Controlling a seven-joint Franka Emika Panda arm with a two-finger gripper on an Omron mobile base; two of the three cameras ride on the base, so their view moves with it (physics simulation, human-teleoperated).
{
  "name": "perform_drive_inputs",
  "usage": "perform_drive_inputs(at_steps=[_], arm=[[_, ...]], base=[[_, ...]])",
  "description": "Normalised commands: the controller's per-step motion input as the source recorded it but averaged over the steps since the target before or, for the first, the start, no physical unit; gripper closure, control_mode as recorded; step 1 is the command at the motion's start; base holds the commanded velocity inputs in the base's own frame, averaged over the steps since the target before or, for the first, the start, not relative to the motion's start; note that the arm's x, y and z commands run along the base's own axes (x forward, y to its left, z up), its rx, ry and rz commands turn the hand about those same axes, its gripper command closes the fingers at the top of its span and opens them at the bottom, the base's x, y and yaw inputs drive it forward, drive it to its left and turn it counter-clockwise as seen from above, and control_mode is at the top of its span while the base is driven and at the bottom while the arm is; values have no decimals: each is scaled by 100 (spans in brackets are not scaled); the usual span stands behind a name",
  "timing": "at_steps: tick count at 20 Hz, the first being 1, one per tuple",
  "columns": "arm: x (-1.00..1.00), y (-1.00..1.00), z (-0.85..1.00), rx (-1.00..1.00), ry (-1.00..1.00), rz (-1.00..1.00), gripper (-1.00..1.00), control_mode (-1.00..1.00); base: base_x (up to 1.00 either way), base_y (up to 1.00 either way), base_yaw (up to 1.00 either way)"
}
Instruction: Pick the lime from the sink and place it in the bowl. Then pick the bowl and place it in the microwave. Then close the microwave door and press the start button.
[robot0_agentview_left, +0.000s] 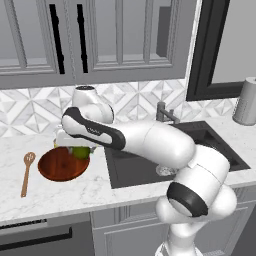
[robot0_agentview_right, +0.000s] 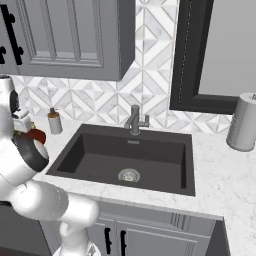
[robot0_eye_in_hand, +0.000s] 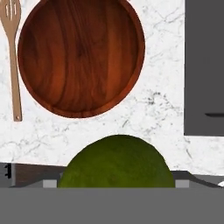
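Hand view looks straight down into the upright, round bowl (robot0_eye_in_hand: 81, 57) with the lime (robot0_eye_in_hand: 117, 162) close between spread jaws, while left base view places the gripper (robot0_agentview_left: 75, 148), holding the lime (robot0_agentview_left: 81, 151), above the bowl's (robot0_agentview_left: 60, 167) rim beside the sink (robot0_agentview_left: 145, 167).

Even, bright rendered light, soft faint shadows, sharp throughout.

We find no readable text, label, brand, number or sign anywhere near the sink (robot0_agentview_right: 125, 155): its basin and faucet carry no lettering, and nothing beside or behind it bears print that we can make out.
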Motion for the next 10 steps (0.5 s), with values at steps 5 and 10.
perform_drive_inputs(at_steps=[5, 10], arm=[[35, 20, -50, -4, -4, -1, 100, -100], [32, 8, -40, -1, -3, -1, 100, -100]], base=[[0, 0, 0], [0, 0, 0]])
